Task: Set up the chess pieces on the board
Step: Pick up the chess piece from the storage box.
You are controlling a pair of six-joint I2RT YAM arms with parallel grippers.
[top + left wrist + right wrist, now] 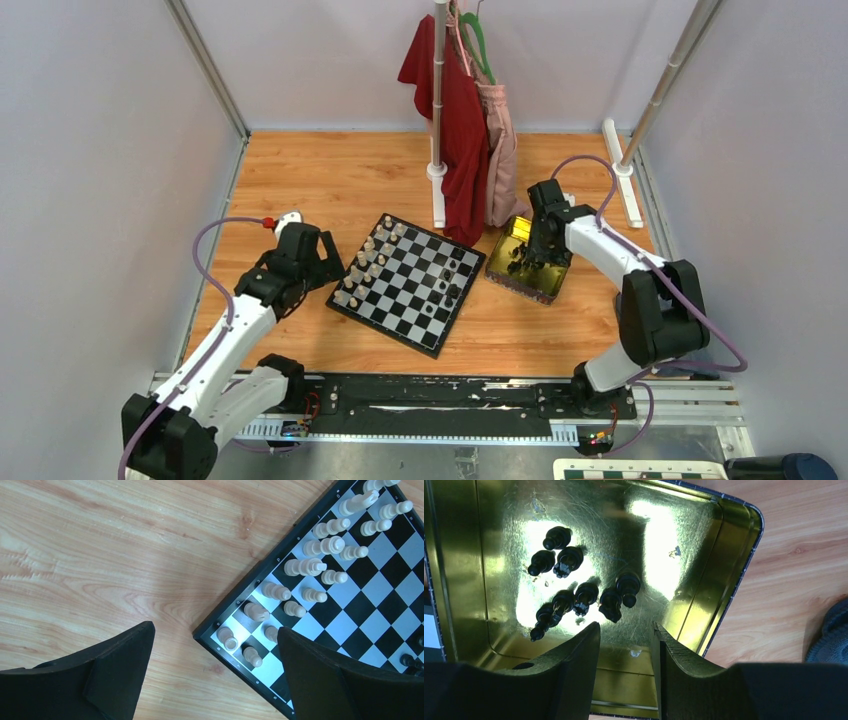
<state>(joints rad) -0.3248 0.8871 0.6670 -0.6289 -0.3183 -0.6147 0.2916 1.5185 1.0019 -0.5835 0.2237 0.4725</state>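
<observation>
Black chess pieces (584, 597) sit bunched in the gold tin tray (704, 580), not yet on the board (410, 280).

The right gripper (625, 628) hangs just above the cluster's near edge, fingers parted and empty. It would do best to single out an outer piece, straddle it squarely, pinch the slim body, and lift straight up, clear of its neighbours and the tin's wall. The left gripper (214, 628) waits spread wide, holding nothing, at the board's corner.

The board (412, 300) sits turned at a slant on the wooden worktop (330, 180). Cream pieces (365, 265) stand in rows along its left side. A few black chess pieces (452, 291) stand on its right side. The right tool (527, 262) reaches down into the gold tray (517, 289) just beside the board. The left tool (328, 268) hangs near the board's left corner.
</observation>
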